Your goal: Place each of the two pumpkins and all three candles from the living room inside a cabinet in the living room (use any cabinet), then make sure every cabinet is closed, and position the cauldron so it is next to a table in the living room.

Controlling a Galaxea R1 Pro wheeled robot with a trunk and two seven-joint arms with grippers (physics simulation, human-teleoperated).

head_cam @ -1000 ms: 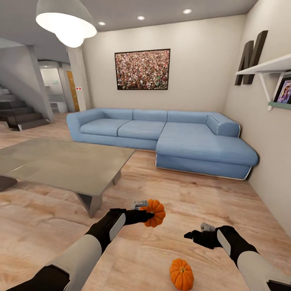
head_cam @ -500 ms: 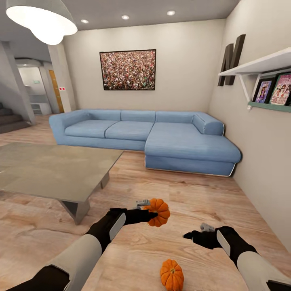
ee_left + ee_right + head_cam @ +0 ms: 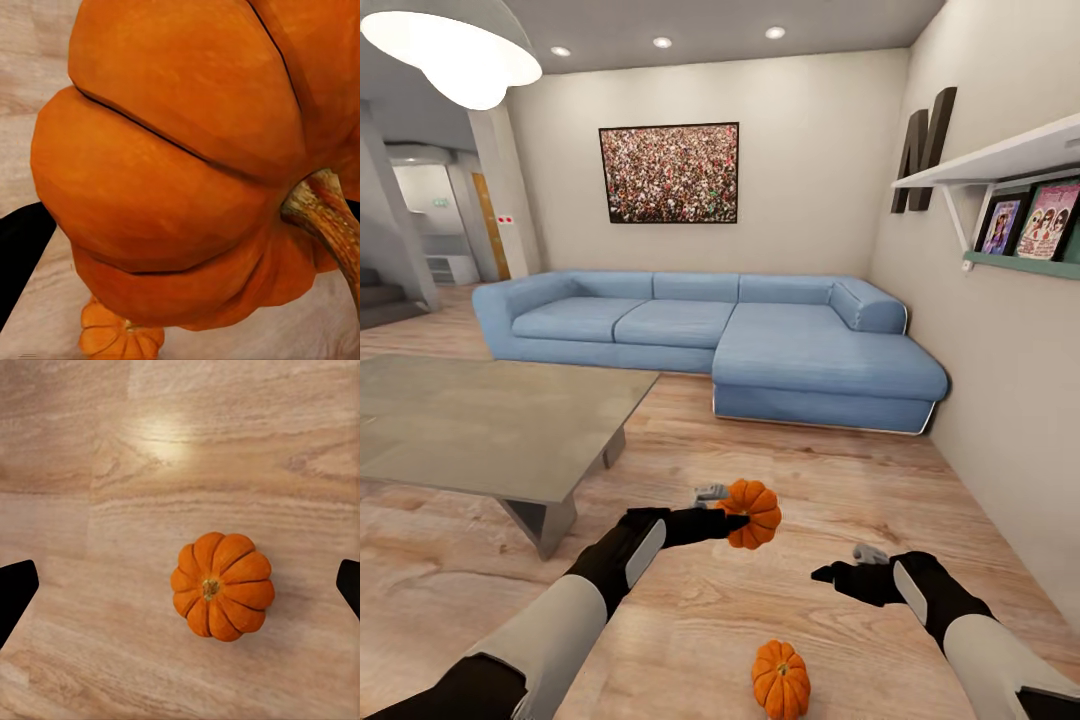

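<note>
Orange, ribbed and hard-skinned, one small round pumpkin (image 3: 752,513) sits clamped in the left claw (image 3: 732,514); its twin (image 3: 780,679) lies on the wood-plank floor (image 3: 840,470) at six o'clock, under the wide-spread right claw (image 3: 823,574). Likely light and rigid; grip across the ribs.

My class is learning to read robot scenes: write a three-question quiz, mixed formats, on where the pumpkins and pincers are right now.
1. True or false: the left pincer holds a pumpkin.
2. The second pumpkin lies on: A the table, B the floor, C the sofa.
3. Fill in: the right pincer is ____ and holds nothing.

Key: 1 true; 2 B; 3 open.
</note>
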